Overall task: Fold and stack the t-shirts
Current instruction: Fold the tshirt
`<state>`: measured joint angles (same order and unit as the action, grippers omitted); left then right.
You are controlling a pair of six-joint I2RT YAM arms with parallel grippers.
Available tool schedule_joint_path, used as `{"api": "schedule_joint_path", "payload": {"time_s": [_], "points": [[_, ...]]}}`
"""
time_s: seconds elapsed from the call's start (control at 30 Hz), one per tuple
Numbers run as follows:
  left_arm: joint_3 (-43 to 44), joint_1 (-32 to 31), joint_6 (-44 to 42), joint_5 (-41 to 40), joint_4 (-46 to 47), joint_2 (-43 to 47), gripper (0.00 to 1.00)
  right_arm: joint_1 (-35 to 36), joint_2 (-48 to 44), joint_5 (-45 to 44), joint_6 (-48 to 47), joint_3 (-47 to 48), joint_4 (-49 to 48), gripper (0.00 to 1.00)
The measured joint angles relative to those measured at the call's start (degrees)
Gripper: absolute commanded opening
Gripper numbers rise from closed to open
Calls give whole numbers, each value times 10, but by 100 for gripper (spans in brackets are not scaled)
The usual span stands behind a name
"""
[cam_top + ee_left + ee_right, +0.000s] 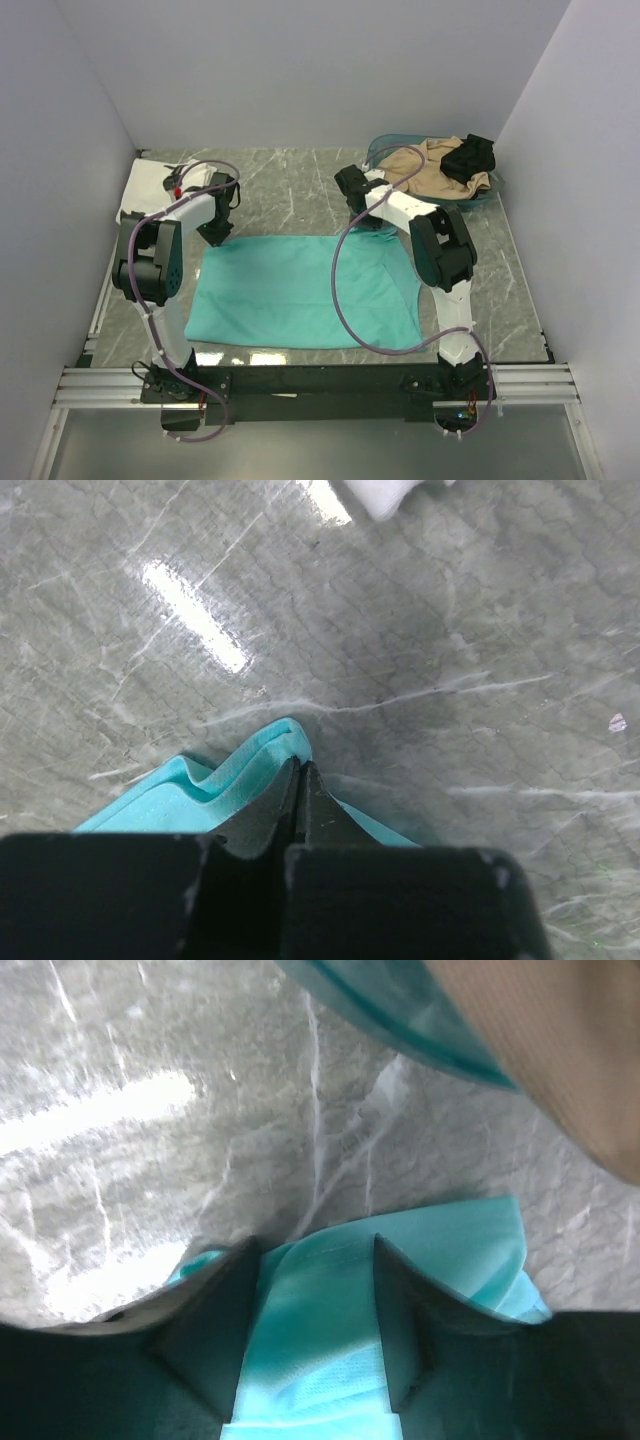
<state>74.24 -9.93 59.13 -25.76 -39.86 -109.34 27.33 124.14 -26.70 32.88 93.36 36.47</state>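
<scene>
The teal t-shirt (305, 290) lies spread flat in the middle of the table. My left gripper (215, 237) is at its far left corner; in the left wrist view it (300, 765) is shut, pinching a raised fold of the teal cloth (200, 790). My right gripper (362, 222) is at the far right corner; in the right wrist view it (315, 1250) is open, its fingers on either side of a teal cloth fold (460, 1240). A white t-shirt (150, 185) lies folded at the far left, and its edge shows in the left wrist view (385, 495).
A teal basket (385, 150) at the back right holds a tan garment (420, 170) and a small black garment (470, 157). Its rim (400, 1020) and the tan cloth (560, 1060) are close beyond my right gripper. Walls enclose the grey marbled table (290, 190).
</scene>
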Motion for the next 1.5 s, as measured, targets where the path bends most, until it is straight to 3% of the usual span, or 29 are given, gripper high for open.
{"api": "schedule_joint_path", "payload": {"time_s": [0.1,0.2,0.23,0.47,0.77,1.13,1.5], "points": [[-2,0,0,0,0,1,1,0,-2,2,7,-5,-3,32],[-7,0,0,0,0,5,1,0,-2,5,8,-7,-5,5],[-8,0,0,0,0,7,1,0,-2,7,8,-8,-5,0],[-12,0,-2,1,2,24,1,2,-16,9,4,-22,-11,0],[-56,0,-14,15,23,83,1,9,-143,14,-4,-133,-48,0],[-120,0,-16,33,38,127,1,24,-196,51,-7,-247,-97,0],[-167,-3,-17,29,42,212,1,82,-332,-4,9,-283,-61,0]]}}
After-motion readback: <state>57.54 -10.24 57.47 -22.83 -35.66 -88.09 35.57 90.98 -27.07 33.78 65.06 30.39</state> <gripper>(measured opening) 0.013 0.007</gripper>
